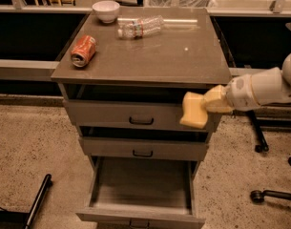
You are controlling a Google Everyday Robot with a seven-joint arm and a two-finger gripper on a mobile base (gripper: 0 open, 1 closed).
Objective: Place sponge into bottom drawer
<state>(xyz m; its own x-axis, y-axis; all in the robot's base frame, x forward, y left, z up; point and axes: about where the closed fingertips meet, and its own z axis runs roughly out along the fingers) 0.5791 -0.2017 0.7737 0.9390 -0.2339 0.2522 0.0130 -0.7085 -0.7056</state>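
The pale yellow sponge (194,110) hangs in the air in front of the right end of the top drawer, held by my gripper (208,104), which is shut on it from the right. My white arm (259,87) reaches in from the right edge. The bottom drawer (141,185) of the grey cabinet is pulled wide open below, its flat floor bare. The sponge is above and a little right of the drawer's right side.
On the cabinet top (150,56) lie a red soda can (83,50) on its side, a white bowl (106,11) and a clear plastic bottle (140,26). The top drawer (140,116) and middle drawer (142,148) are slightly ajar. Chair bases (271,194) stand at right, a dark bar (37,202) at lower left.
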